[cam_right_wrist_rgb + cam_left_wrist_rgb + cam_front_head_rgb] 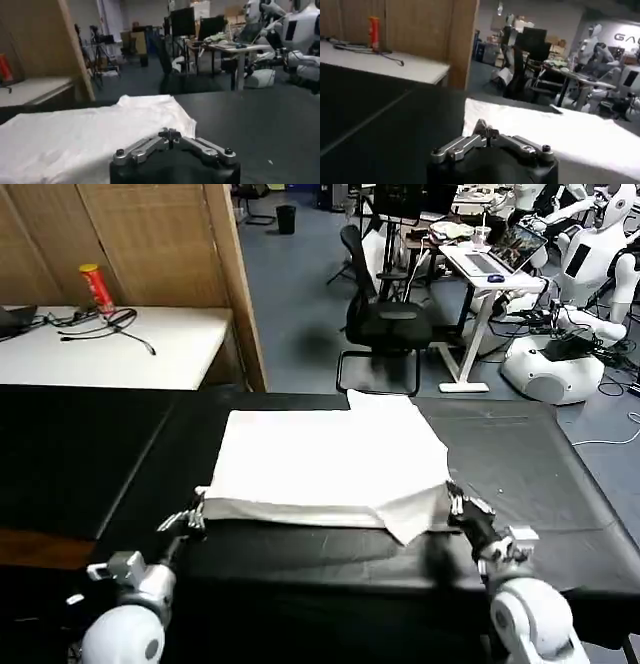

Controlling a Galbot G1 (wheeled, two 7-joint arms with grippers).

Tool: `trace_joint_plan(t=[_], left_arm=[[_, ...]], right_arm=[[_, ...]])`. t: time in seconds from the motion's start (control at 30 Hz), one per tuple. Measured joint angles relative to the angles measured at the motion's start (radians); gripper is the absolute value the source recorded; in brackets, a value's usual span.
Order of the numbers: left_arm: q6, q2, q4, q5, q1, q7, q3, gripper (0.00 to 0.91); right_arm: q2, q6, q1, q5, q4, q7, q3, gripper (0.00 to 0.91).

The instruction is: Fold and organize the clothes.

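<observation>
Left tool (192,517): placed at the near left corner of the T-shirt, low over the black surface; in the left wrist view (482,127) its fingers are seen pressed together, tips meeting at the cloth's edge. Whether any cloth is pinched between them cannot be told.

Right tool (462,506): placed at the near right corner of the T-shirt, beside the hanging fold; in the right wrist view (170,134) its fingers are seen pressed together, with white cloth directly behind the tips. A grip on the cloth cannot be told.

T-shirt (330,464): white, laid out folded into a rough rectangle on the middle of the black surface, its plain side shown. The far right part lies flat, jutting out past the far edge; the near right corner droops into a pointed flap. It is also seen as a bright sheet in the left wrist view (555,135) and the right wrist view (90,135).

Black surface (560,474): covered in dark cloth, bare on either side of the T-shirt.

White table (110,349): set beyond the surface to the left, with cables and a red can (97,288) upon it.

Office chair (385,324): stood on the blue floor beyond the surface.
</observation>
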Motion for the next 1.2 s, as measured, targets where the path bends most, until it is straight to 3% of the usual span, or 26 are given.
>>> trace_joint_plan(t=[0.33,0.47,0.5,0.53,0.57,0.6,0.7,0.93,1.2], left_arm=[[0.008,0.055,0.074,0.03,-0.073,0.018,0.037,0.0],[0.012,0.062,0.096,0.031,-0.09,0.018,0.05,0.0],[0.012,0.063,0.103,0.031,-0.094,0.018,0.054,0.0],[0.012,0.064,0.11,0.032,-0.1,0.015,0.058,0.029],[0.011,0.064,0.117,0.034,-0.107,0.011,0.063,0.585],[0.01,0.063,0.121,0.039,-0.114,0.008,0.067,0.878],[0.001,0.056,0.138,0.05,-0.133,0.006,0.07,0.878],[-0.015,0.043,0.142,0.059,-0.128,0.009,0.064,0.878],[0.011,0.042,0.098,0.046,-0.078,0.016,0.038,0.878]], right_arm=[[-0.004,0.007,0.111,-0.014,-0.13,-0.017,-0.047,0.0],[-0.004,0.042,0.142,0.011,-0.164,-0.042,-0.061,0.0],[-0.004,0.05,0.144,0.02,-0.167,-0.047,-0.061,0.039],[-0.004,0.056,0.143,0.026,-0.167,-0.052,-0.061,0.137],[-0.005,0.06,0.14,0.03,-0.166,-0.059,-0.059,0.546],[-0.007,0.06,0.138,0.032,-0.165,-0.064,-0.056,0.878],[-0.023,0.049,0.111,0.029,-0.136,-0.077,-0.041,0.878],[-0.087,-0.034,-0.017,0.017,0.008,-0.065,0.011,0.878],[-0.115,-0.058,-0.151,0.03,0.11,-0.057,0.065,0.878]])
